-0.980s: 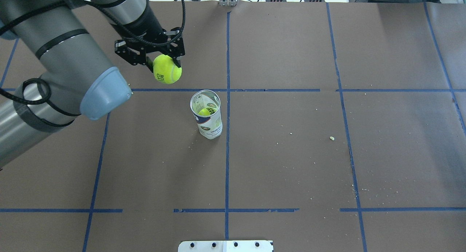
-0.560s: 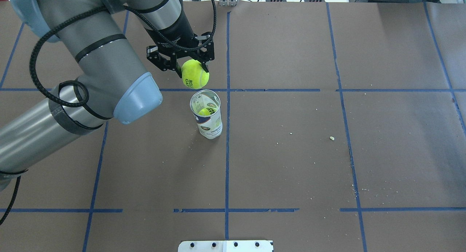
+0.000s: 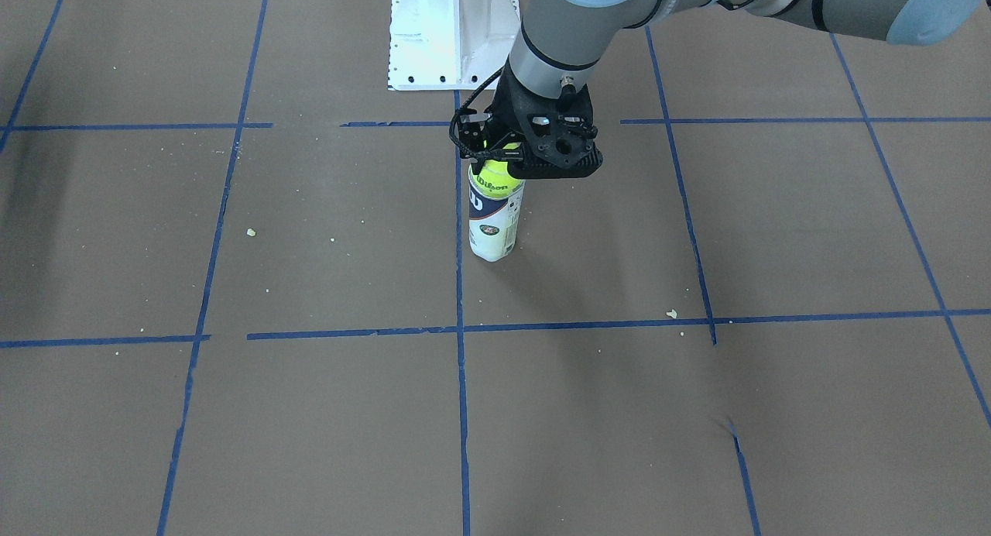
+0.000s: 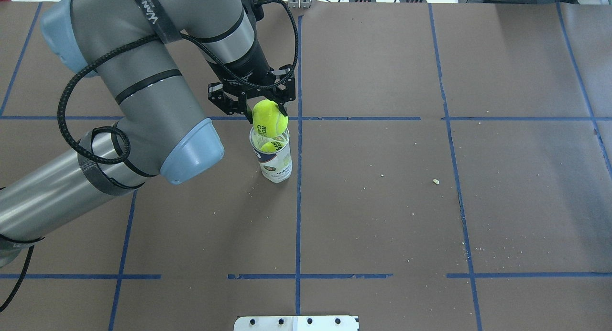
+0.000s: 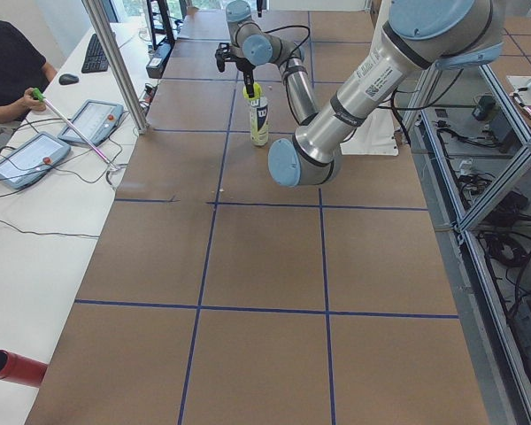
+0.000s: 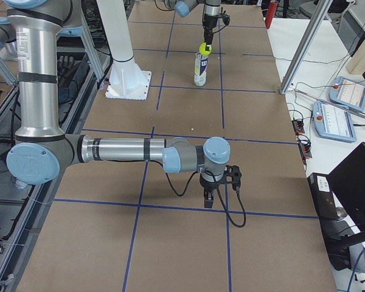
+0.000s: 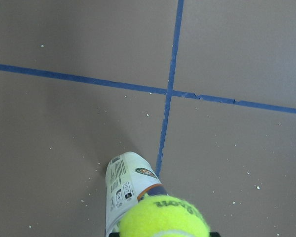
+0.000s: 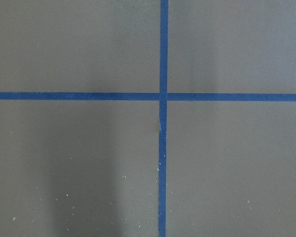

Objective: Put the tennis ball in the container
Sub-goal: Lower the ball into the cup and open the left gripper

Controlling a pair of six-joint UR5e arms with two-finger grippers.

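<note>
The left gripper (image 4: 269, 115) is clamped on the ball (image 4: 270, 122), just over the open mouth of the tube (image 4: 277, 166). Light, fuzzy and springy, the ball likely grips best across its middle. Its print starts "RO", "GA"; the tube shows a white "W". Whether the right gripper (image 6: 221, 188) is apart or together, I cannot tell.
</note>
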